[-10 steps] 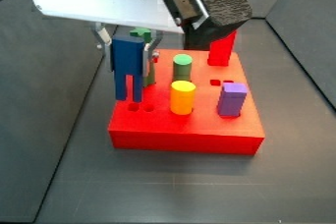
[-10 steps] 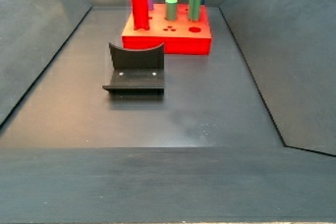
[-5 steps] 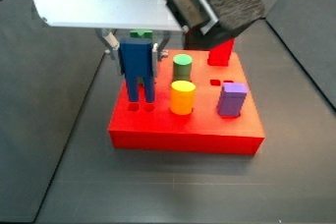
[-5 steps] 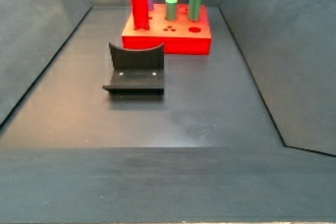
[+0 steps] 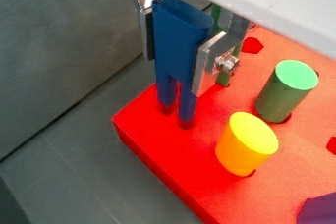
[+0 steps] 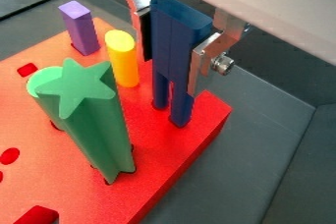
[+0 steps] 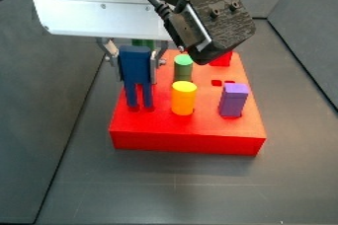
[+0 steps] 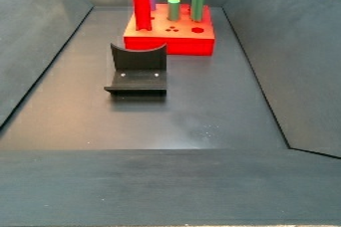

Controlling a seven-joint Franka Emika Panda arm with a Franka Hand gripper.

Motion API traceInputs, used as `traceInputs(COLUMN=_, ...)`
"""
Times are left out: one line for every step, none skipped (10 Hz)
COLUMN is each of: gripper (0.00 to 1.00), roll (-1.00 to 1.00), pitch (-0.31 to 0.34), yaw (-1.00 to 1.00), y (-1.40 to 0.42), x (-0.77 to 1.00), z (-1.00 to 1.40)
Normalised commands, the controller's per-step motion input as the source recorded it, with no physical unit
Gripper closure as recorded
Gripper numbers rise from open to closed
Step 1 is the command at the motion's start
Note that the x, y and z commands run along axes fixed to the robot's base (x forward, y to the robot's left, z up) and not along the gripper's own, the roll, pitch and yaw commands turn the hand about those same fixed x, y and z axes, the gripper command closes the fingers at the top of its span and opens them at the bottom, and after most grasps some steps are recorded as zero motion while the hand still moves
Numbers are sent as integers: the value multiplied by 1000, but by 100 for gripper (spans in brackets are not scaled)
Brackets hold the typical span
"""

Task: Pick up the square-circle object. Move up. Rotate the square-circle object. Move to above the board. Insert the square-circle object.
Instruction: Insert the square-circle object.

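Claw [image 5: 184, 46]: positioned over the near-left part of the board, under the white wrist housing; the silver finger plates [image 6: 210, 59] are seen pressed against both flanks of the square-circle object, so it is clamped on that piece.
Square-circle object [image 5: 175, 56]: dark blue, upright, held between the finger plates; its two lower prongs are seen reaching the board's top in both wrist views [image 6: 175, 51]. In a side view [image 7: 134, 71] it stands at the board's left edge. How deep the prongs sit cannot be told.
Board [image 7: 199, 135]: thick red slab, lying flat on the dark floor at the far end of the enclosure in a side view [image 8: 180, 42]; open shaped holes are visible in its top.
Yellow cylinder [image 5: 245, 142]: upright in the board, just beside the blue piece, not touching it.
Green cylinder [image 5: 286, 89]: upright, behind the yellow one.
Green star peg [image 6: 82, 115]: upright in the board, near the blue piece, apart from it.
Purple peg [image 7: 234, 99]: short, seated toward the board's right side.
Red block [image 8: 140, 7]: tall, upright on the board.
Fixture [image 8: 138, 70]: dark bracket on the floor, apart from the board.
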Motion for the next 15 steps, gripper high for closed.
traceInputs(gripper=100, roll=0, pitch=-114, yaw=0, y=0, x=46, z=-263)
traceInputs(gripper=100, roll=0, pitch=-116, yaw=0, y=0, x=0, z=-280)
traceInputs(gripper=100, roll=0, pitch=-109, yaw=0, y=0, x=0, z=-289)
traceInputs(gripper=100, roll=0, pitch=-130, yaw=0, y=-29, x=0, z=-354)
traceInputs(gripper=100, roll=39, pitch=-136, yaw=0, y=-46, x=0, z=-391)
traceInputs(gripper=100, roll=83, pitch=-154, yaw=0, y=-63, x=-66, z=-440)
traceInputs(gripper=100, roll=130, pitch=-207, yaw=0, y=-71, x=0, z=-603)
traceInputs(gripper=100, roll=141, pitch=-247, yaw=0, y=-71, x=0, z=-651)
traceInputs(gripper=100, roll=73, pitch=-239, yaw=0, y=-37, x=0, z=-540)
traceInputs(gripper=100, roll=131, pitch=-306, yaw=0, y=-171, x=-111, z=-457)
traceInputs(gripper=100, roll=390, pitch=-241, yaw=169, y=-289, x=0, z=-317)
traceInputs(gripper=100, roll=500, pitch=-171, yaw=249, y=-346, x=57, z=-106)
traceInputs(gripper=100, roll=500, pitch=-163, yaw=157, y=-383, x=157, z=-94)
traceInputs(gripper=100, roll=500, pitch=-139, yaw=97, y=-397, x=226, z=-163)
traceInputs(gripper=100, roll=341, pitch=-36, yaw=23, y=-254, x=383, z=-537)
